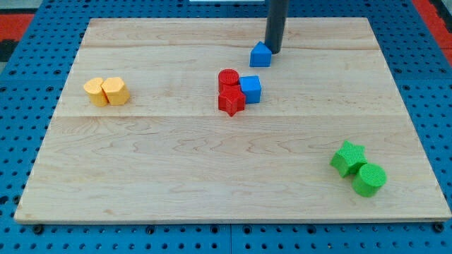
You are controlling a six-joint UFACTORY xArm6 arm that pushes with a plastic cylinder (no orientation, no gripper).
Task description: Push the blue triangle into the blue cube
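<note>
The blue triangle (pixel 260 55) sits near the view's top, right of centre. The blue cube (pixel 251 89) lies a short way below it, toward the view's bottom, with a gap of bare wood between them. My tip (pixel 273 51) stands just to the triangle's upper right, touching or nearly touching it. The cube rests against a red cylinder (pixel 228 78) and a red star (pixel 232 101) on its left.
Two yellow blocks (pixel 106 92) sit side by side at the view's left. A green star (pixel 348 158) and a green cylinder (pixel 369 179) sit at the lower right. The wooden board (pixel 176 169) lies on a blue pegboard.
</note>
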